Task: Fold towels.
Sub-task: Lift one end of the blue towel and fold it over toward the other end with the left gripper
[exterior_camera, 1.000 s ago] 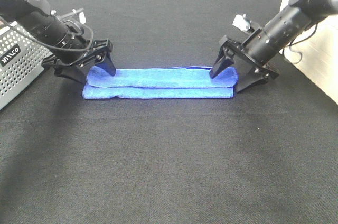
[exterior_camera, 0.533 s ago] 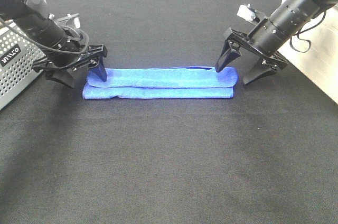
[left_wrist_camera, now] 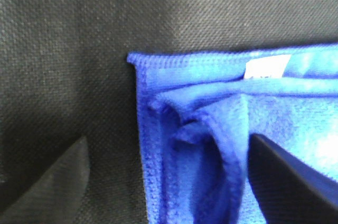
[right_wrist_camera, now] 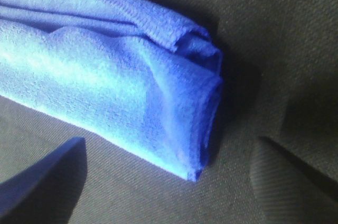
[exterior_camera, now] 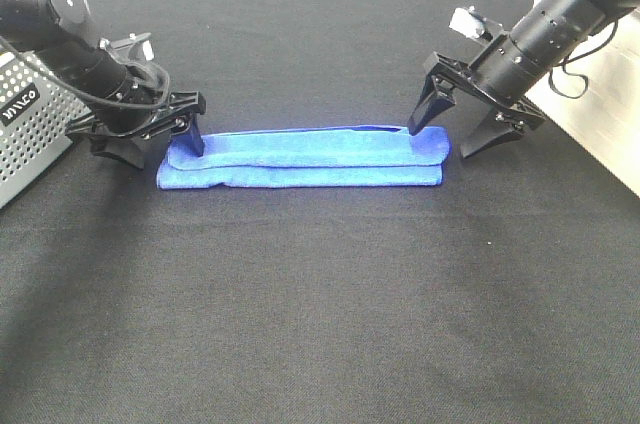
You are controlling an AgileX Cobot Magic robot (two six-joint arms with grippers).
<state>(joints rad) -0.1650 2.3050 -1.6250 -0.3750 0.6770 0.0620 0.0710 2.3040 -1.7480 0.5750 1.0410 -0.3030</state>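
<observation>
The royal-blue towel (exterior_camera: 300, 156) lies on the black table folded into a long narrow strip. My left gripper (exterior_camera: 160, 150) is open at its left end, with one finger over the cloth and the other on the table beside it. The left wrist view shows that end (left_wrist_camera: 185, 108) with its white tag (left_wrist_camera: 266, 67) between the spread fingers (left_wrist_camera: 288, 182). My right gripper (exterior_camera: 440, 142) is open and empty just above the right end. The right wrist view shows the rolled end (right_wrist_camera: 105, 76) lying free between the fingers (right_wrist_camera: 42, 182).
A perforated grey basket (exterior_camera: 30, 119) stands at the table's left edge, close behind my left arm. The black cloth's right edge (exterior_camera: 590, 159) runs close behind my right arm, with a pale surface beyond.
My right gripper has shifted only a little at the towel's right end and now holds still. My left gripper has drawn back leftward to the towel's left end. The towel lies still.
</observation>
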